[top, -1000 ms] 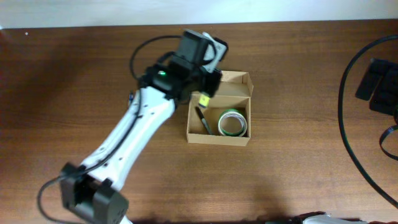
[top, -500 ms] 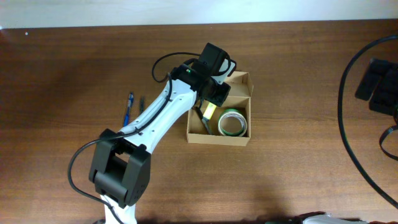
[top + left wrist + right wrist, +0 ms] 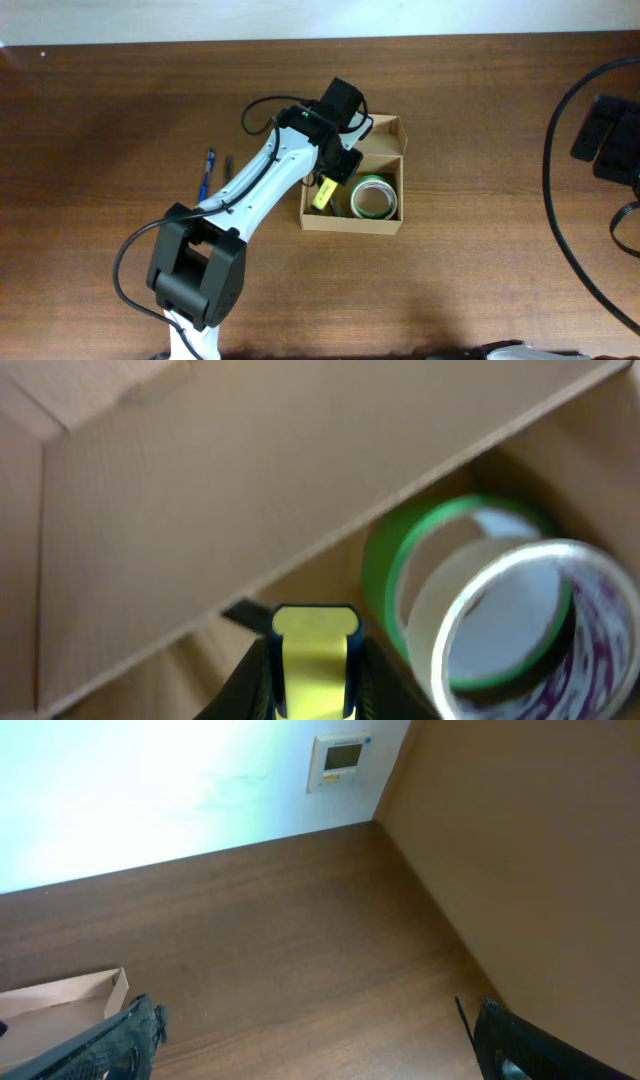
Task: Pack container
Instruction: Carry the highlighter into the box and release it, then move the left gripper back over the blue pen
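The container [image 3: 350,224] is an open tan cardboard box at mid table, its lid flap [image 3: 386,132] folded back. Inside lie a green tape roll [image 3: 373,196] and a dark pen, mostly hidden by the arm. My left gripper [image 3: 326,188] reaches into the box's left side, shut on a yellow item with blue edges [image 3: 321,197]. In the left wrist view the yellow item [image 3: 314,660] sits between the jaws, beside the green roll [image 3: 385,575] and a clear roll [image 3: 500,625], close to the box wall [image 3: 200,490]. My right gripper [image 3: 320,1050] is open and empty above bare table.
A blue pen [image 3: 208,172] and a dark pen [image 3: 227,165] lie on the table left of the box. A black cable [image 3: 560,210] and a black device [image 3: 608,130] are at the right edge. A box corner [image 3: 60,995] shows in the right wrist view.
The left arm swung over the box and carried the yellow item down into its left side. The right gripper has not moved.
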You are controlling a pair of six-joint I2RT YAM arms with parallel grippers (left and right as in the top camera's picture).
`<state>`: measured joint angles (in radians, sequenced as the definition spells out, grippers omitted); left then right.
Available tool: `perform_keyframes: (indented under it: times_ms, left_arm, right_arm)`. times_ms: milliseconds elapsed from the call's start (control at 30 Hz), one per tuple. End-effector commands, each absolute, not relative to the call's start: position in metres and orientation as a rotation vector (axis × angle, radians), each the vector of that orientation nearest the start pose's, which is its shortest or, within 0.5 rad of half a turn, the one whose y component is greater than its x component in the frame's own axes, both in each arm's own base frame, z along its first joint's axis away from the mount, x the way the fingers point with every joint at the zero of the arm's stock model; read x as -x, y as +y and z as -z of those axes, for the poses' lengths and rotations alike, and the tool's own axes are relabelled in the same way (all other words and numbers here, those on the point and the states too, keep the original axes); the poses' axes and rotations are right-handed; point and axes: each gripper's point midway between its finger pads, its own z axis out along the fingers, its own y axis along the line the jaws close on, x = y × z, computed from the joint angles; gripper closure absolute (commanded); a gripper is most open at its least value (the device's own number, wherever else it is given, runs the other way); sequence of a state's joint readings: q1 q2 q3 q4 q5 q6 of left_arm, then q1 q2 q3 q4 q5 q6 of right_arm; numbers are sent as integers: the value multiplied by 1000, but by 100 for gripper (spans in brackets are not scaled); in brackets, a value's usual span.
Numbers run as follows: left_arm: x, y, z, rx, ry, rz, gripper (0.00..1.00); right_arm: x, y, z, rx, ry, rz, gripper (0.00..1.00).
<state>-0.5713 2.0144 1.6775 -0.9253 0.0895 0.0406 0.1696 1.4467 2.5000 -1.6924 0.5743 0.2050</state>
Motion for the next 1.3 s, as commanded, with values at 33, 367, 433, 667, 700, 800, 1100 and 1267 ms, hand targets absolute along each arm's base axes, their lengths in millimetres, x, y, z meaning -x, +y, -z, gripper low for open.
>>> perform_keyframes:
  times_ms: [33, 367, 433, 667, 700, 800, 1100, 1267]
  left_arm:
    - [-374, -258, -88, -950, 2725, 207, 98]
    - [-355, -246, -83, -1049, 2782, 172, 98]
    - [-354, -246, -83, -1060, 2785, 170, 98]
    - [-359, -248, -84, -1050, 2765, 175, 36]
    - [-362, -250, -84, -1046, 2752, 179, 33]
    - [-372, -256, -88, -1030, 2706, 192, 29]
    - [-412, -271, -187, -846, 2517, 256, 29]
    - [-430, -226, -257, -578, 2481, 156, 29]
  right_arm:
    - [-243, -54, -486, -345, 2105, 419, 1]
    - [-243, -54, -486, -344, 2105, 418, 1]
    - [-243, -54, -486, -345, 2105, 418, 1]
    - [-244, -51, -485, -333, 2111, 403, 1]
    - [-244, -51, -485, -333, 2111, 403, 1]
    - [-244, -51, -485, -333, 2111, 403, 1]
    - [-244, -51, -485, -329, 2112, 406, 1]
    - [-244, -53, -485, -330, 2110, 418, 1]
